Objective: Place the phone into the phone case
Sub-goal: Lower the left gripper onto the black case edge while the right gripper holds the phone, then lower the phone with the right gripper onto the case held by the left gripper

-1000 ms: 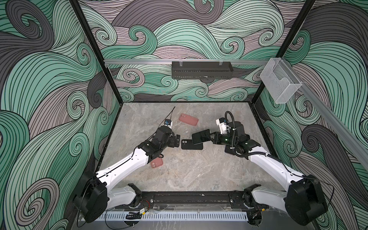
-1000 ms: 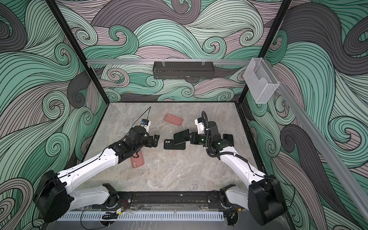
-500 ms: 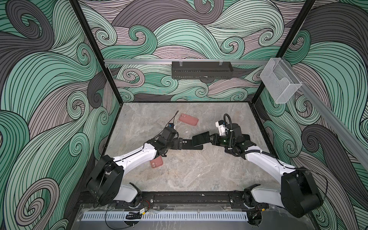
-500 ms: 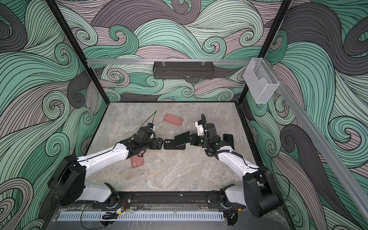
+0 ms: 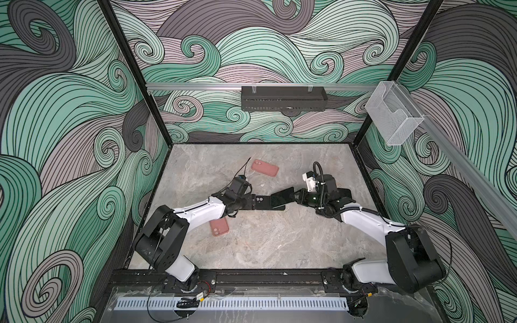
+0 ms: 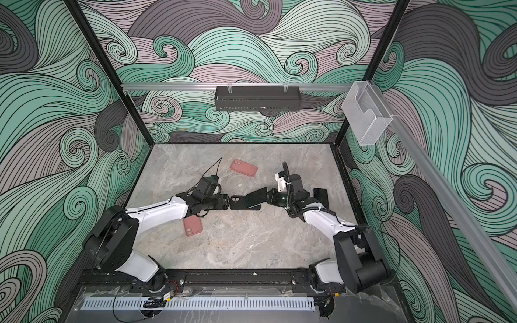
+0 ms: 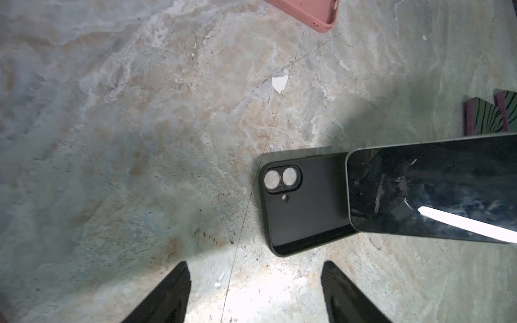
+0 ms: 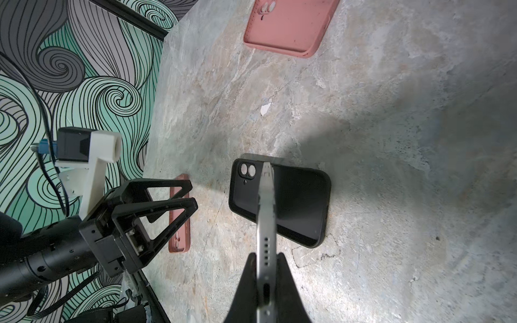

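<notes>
Right claw (image 8: 265,258): clamped on the bottom end of the phone (image 8: 265,212), which it holds off the table (image 5: 251,246).
Left claw (image 7: 255,265): fingers apart, gripping nothing, just off the lens-cutout end of the phone case (image 7: 302,204).
Phone case: flat on the table, open side up, between the two claws.
Long axis: the case runs claw to claw. The phone lies nearly along it, tilted, with its free end over the half nearer the right claw.
Coming move (a judgement): the phone must travel toward the cutout end, and the left claw is the nearer one to brace that end.
</notes>
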